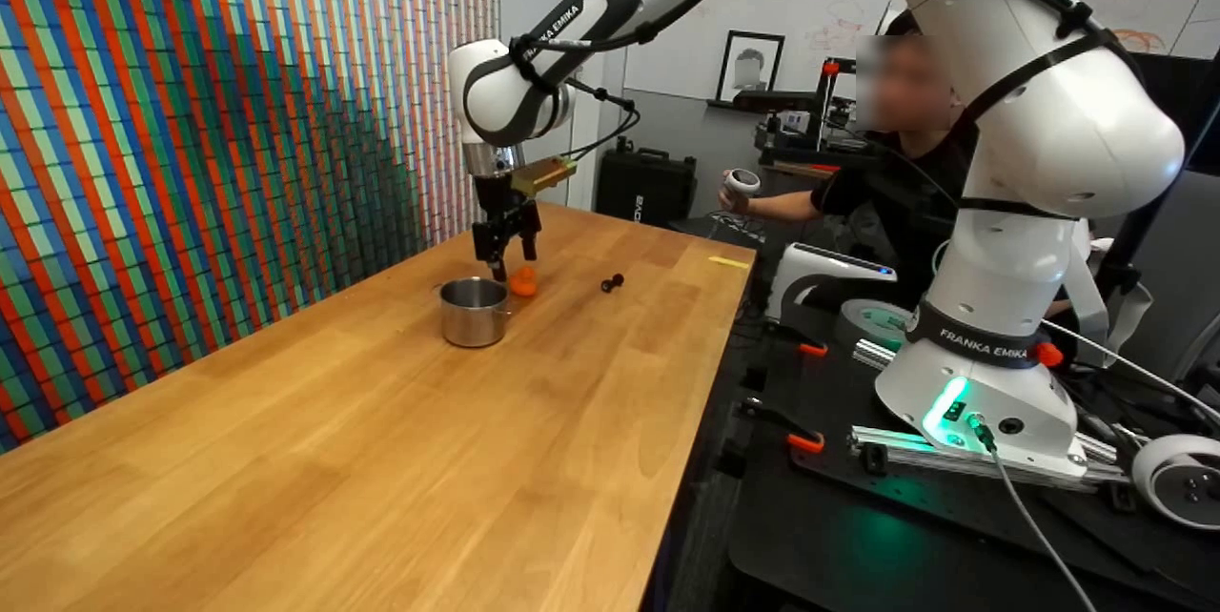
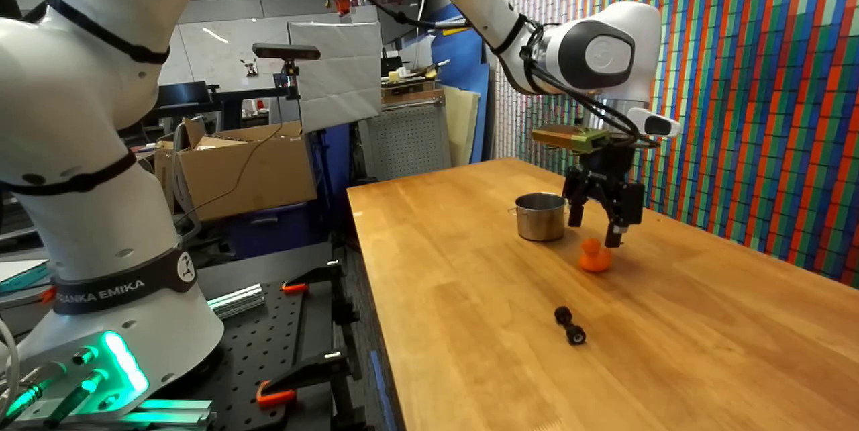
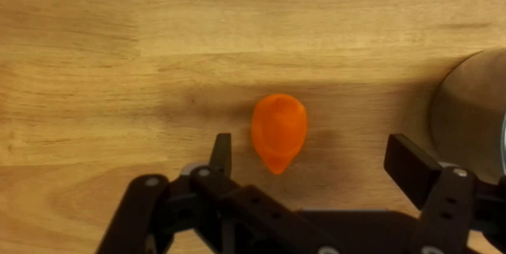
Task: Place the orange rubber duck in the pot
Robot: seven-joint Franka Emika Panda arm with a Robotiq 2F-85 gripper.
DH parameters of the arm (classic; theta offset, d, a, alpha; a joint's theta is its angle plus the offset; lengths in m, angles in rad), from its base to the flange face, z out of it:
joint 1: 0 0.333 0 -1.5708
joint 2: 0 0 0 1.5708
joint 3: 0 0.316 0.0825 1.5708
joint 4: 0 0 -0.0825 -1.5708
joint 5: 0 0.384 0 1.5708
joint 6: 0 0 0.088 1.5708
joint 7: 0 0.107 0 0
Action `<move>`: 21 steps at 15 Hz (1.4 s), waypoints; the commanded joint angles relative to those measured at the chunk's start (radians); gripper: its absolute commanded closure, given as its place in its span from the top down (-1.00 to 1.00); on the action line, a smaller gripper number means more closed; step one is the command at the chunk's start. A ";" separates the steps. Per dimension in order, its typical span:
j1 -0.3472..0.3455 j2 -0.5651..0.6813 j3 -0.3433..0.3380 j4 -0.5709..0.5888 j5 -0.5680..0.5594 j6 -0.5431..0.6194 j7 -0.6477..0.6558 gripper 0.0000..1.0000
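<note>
The orange rubber duck stands on the table in both exterior views (image 1: 523,282) (image 2: 594,258). It also shows near the middle of the wrist view (image 3: 279,131). The pot, low and silvery, stands close beside it in both exterior views (image 1: 474,324) (image 2: 541,221). In the wrist view only part of the pot's side (image 3: 470,111) shows at the right edge. My gripper (image 1: 515,265) (image 2: 594,232) is open and empty, pointing down, low beside the duck and the pot. In the wrist view its fingers (image 3: 309,143) are wide apart, the right finger near the pot's wall.
A small black object (image 1: 612,283) lies on the wooden table in both exterior views (image 2: 570,325). A colourful tiled wall (image 1: 238,116) runs along one long side of the table. A person (image 1: 901,126) sits behind the arm holding a white controller (image 1: 742,181).
</note>
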 commanded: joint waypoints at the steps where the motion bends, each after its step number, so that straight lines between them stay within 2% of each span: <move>1: 0.026 0.008 -0.022 -0.041 -0.019 0.068 0.033 1.00; 11: 0.029 0.042 -0.055 -0.076 -0.023 0.157 0.068 1.00; 12: 0.030 0.041 -0.056 -0.081 -0.024 0.172 0.068 0.50; 13: 0.030 0.038 -0.057 -0.087 -0.022 0.191 0.070 0.48; 19: 0.027 0.030 -0.063 -0.097 -0.015 0.222 0.084 -0.45; 20: 0.026 0.027 -0.067 -0.099 -0.013 0.216 0.089 -0.58; 21: 0.025 0.022 -0.066 -0.099 -0.007 0.203 0.096 -0.62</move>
